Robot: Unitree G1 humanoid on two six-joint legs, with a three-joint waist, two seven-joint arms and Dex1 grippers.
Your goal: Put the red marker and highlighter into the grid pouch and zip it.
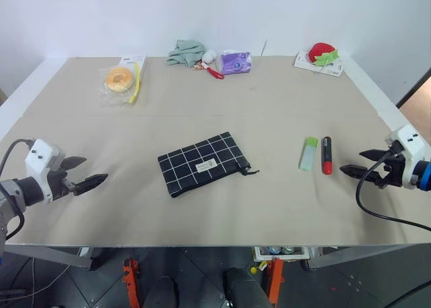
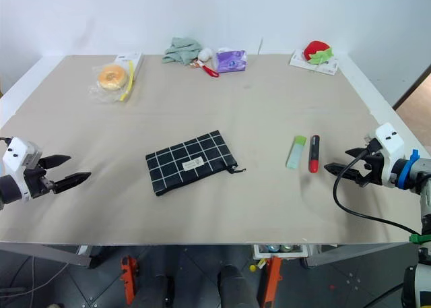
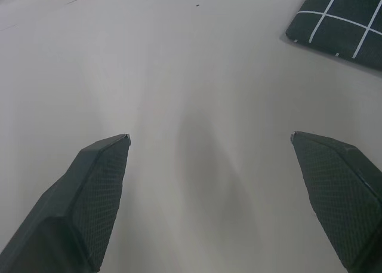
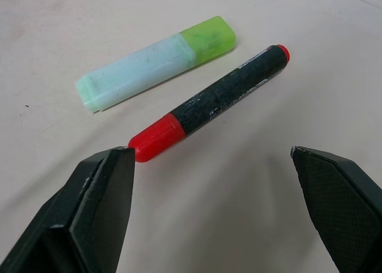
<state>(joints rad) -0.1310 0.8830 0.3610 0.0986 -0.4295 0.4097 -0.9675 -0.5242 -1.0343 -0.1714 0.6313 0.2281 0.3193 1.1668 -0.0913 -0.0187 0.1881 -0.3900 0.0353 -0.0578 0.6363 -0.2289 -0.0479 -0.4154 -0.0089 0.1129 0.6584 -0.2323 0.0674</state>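
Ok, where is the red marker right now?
The red marker lies flat on the table's right side, just right of the highlighter and apart from it, just ahead of the open right gripper.

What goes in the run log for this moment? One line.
left gripper: open, empty | right gripper: open, beside red marker | highlighter: next to marker | grid pouch: flat, looks zipped

The two head views look forward and down over the whole table [image 1: 269,207] from its near edge — nearly the same scene, slightly offset. The left wrist view skims the bare tabletop close up, catching a corner of the grid pouch [image 3: 343,19]. The right wrist view looks closely at the red marker [image 4: 206,103] and highlighter [image 4: 156,63].
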